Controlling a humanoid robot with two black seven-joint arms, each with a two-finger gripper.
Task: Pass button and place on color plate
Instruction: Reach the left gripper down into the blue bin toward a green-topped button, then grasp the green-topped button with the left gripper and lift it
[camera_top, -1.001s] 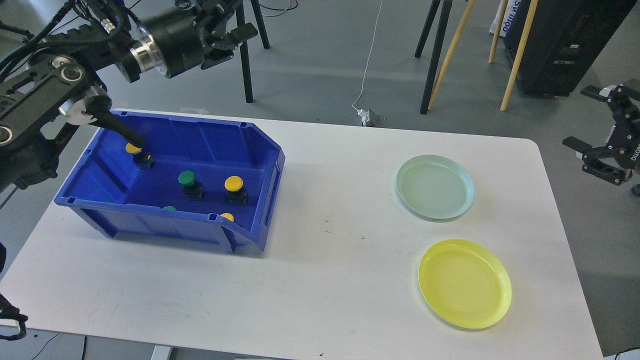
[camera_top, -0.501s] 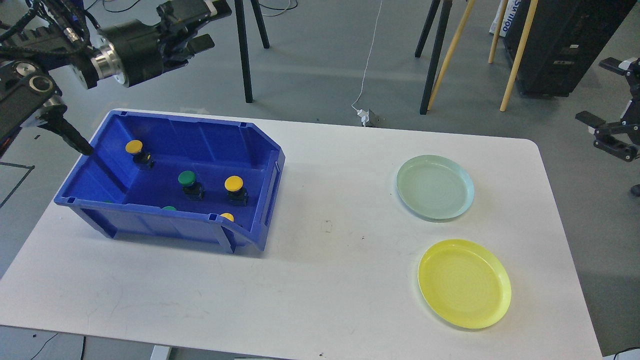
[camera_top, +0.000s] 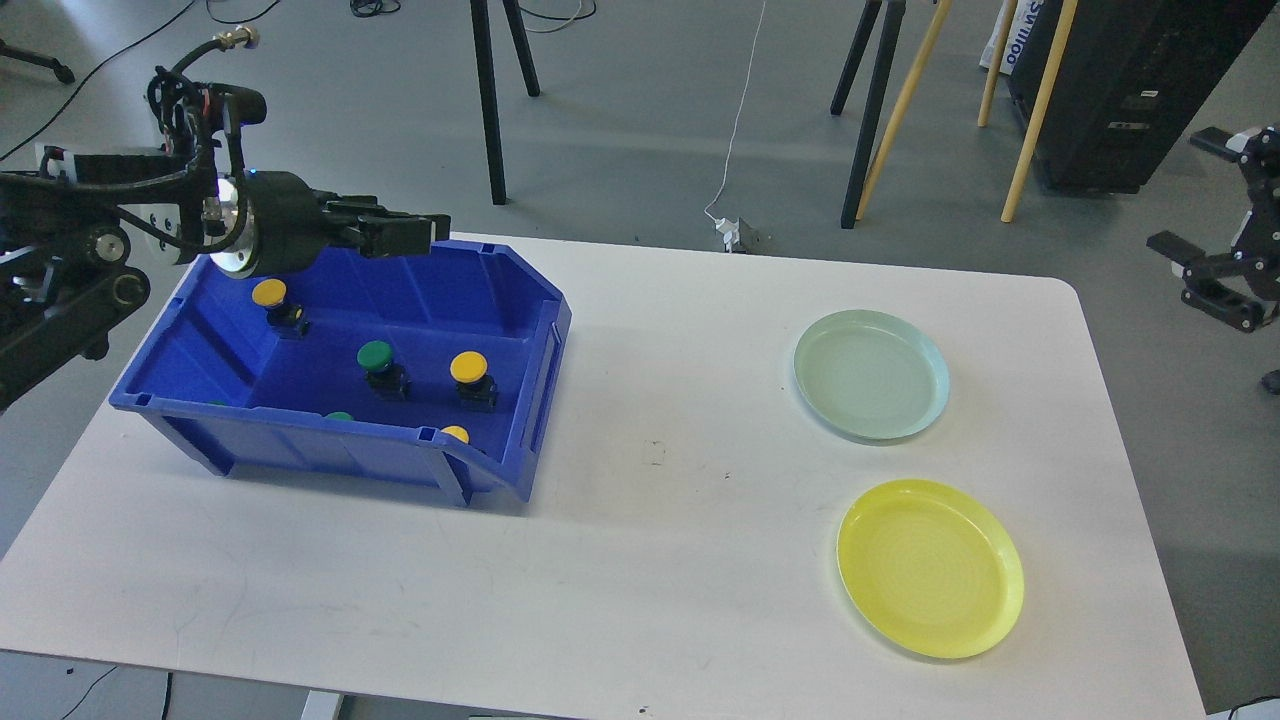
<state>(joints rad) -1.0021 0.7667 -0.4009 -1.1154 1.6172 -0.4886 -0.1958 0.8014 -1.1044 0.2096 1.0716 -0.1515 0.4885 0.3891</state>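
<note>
A blue bin at the table's left holds several push buttons: a yellow one at the back left, a green one in the middle, a yellow one to its right, and others half hidden behind the front wall. A pale green plate and a yellow plate lie at the right, both empty. My left gripper hovers over the bin's back rim, pointing right and seen side-on, holding nothing. My right gripper is open and empty, off the table's right edge.
The white table has a bare stretch between the bin and the plates. Tripod legs, wooden poles and a black cabinet stand on the floor behind the table.
My left arm has swung down and in, from high above the back left to just over the bin's back rim. My right gripper has shifted slightly at the right edge.
</note>
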